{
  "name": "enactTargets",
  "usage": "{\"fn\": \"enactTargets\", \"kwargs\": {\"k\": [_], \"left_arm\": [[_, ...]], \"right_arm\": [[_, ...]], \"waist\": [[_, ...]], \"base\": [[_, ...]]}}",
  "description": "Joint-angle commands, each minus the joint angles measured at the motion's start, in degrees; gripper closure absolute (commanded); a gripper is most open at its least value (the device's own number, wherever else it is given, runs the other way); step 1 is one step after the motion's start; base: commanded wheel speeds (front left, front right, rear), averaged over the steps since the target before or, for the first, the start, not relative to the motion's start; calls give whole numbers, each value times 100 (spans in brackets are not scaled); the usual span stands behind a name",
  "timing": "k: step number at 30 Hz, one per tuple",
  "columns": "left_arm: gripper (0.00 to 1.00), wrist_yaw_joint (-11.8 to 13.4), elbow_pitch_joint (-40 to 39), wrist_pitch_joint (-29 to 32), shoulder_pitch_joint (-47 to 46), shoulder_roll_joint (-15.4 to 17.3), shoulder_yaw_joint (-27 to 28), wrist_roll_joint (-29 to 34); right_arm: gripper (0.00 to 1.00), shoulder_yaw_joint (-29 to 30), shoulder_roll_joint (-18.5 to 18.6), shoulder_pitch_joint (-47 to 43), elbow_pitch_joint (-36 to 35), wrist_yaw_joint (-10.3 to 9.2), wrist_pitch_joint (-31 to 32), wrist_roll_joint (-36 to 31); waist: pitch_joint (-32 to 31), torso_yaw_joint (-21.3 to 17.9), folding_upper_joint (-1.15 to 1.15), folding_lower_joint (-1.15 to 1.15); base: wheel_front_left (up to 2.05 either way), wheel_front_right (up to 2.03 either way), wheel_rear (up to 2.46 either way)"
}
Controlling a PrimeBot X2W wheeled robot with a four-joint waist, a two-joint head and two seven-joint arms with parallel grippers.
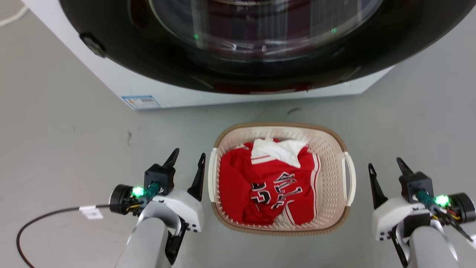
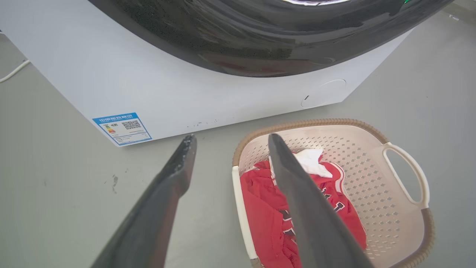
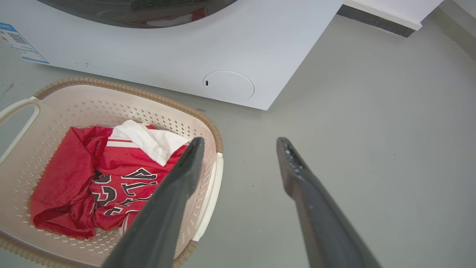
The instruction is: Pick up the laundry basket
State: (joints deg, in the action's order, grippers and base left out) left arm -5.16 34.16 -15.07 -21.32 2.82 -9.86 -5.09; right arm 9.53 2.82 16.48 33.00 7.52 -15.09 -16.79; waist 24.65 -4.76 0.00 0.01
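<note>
The laundry basket (image 1: 331, 175), cream perforated plastic with a brown woven-look rim, stands on the grey floor in front of the washing machine. A red jersey (image 1: 260, 182) and a white cloth (image 1: 277, 149) lie inside it. My left gripper (image 1: 189, 153) is open right beside the basket's left handle (image 1: 212, 175), its inner finger close to it. My right gripper (image 1: 384, 163) is open a short way to the right of the right handle (image 1: 350, 178). The left wrist view has my left gripper (image 2: 231, 137) open at the basket's left side; the right wrist view has my right gripper (image 3: 241, 139) open beside the basket (image 3: 74, 111).
A white washing machine (image 1: 148, 89) with a big dark round door rises just behind the basket. A black cable (image 1: 37, 219) loops above the floor at the lower left. Bare grey floor lies on both sides of the basket.
</note>
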Motion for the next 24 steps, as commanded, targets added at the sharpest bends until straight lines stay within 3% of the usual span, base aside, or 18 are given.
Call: {"fn": "enactTargets", "kwargs": {"k": [1,12,24], "left_arm": [[0,-25,208,-16,-193,12,-52,-4],[0,-79,1524,-16,-1214,11,-466,106],[0,-22,2376,-16,-1840,11,-810,5]], "right_arm": [[0,12,13,216,133,-6,-11,-34],[0,26,40,1137,1350,-6,-11,-168],[0,172,37,1748,2372,-6,-11,-341]], "waist": [[280,-79,0,-1],[1061,-158,0,-1],[1525,-175,0,-1]], "base": [[0,0,0],[0,0,0],[0,0,0]]}}
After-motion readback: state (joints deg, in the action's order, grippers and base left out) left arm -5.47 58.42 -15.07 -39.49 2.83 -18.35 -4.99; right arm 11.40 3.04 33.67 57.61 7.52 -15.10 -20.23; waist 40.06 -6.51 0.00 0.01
